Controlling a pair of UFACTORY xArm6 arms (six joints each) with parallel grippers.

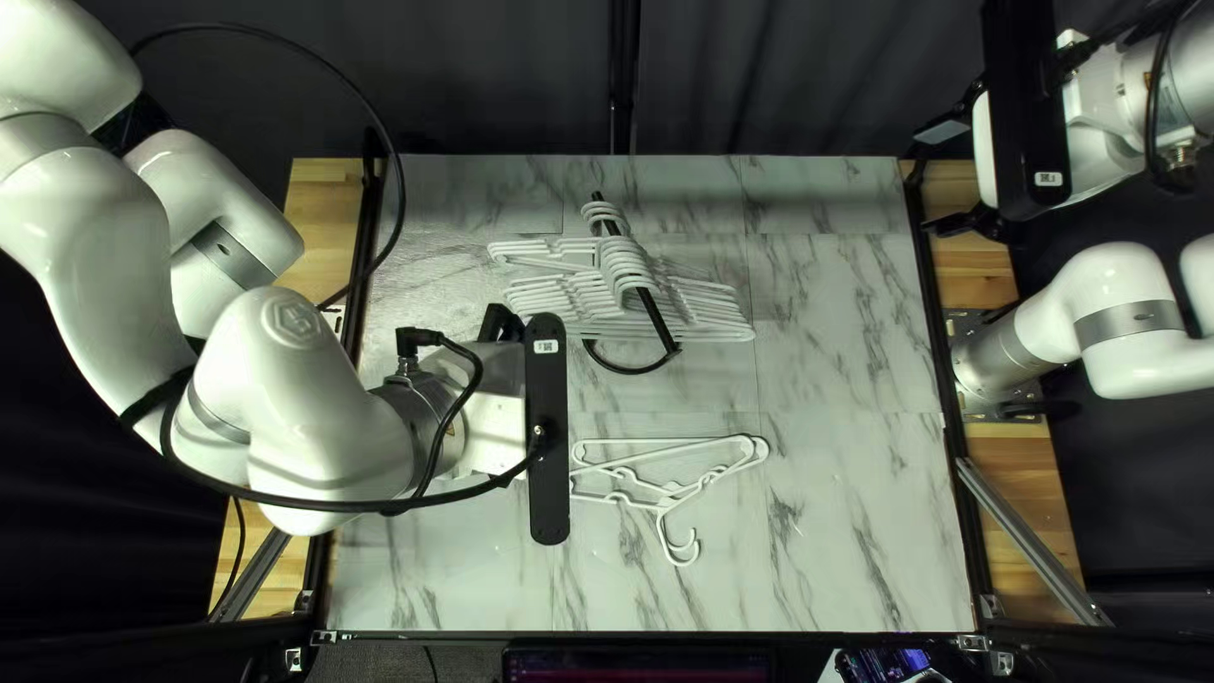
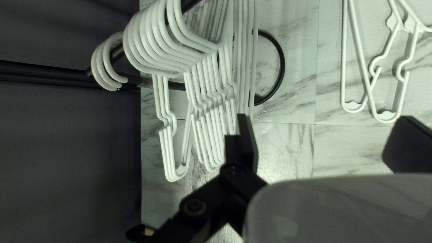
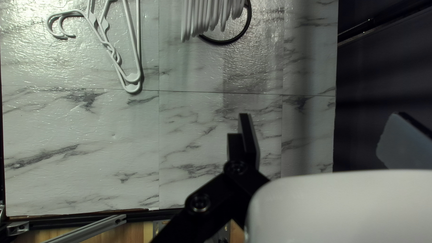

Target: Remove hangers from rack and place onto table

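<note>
My left gripper (image 1: 502, 324) and right gripper (image 1: 930, 180) are released, fingers wide apart. The racked hangers (image 1: 622, 267) hang ahead of the left one, beside one finger, contact hard to judge; two loose hangers (image 1: 662, 509) lie on the bench (image 1: 854, 506).

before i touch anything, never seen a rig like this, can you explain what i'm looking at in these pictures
This is a robot with two white arms, the left arm and right arm, one at each side of a marble-patterned table. One picture looks down from above the table's near edge; the others come from each arm's wrist, looking along its gripper. White hangers hang by their hooks on a black rack, and two loose hangers lie overlapping on the table. The left gripper and right gripper are both open, holding nothing.
</note>
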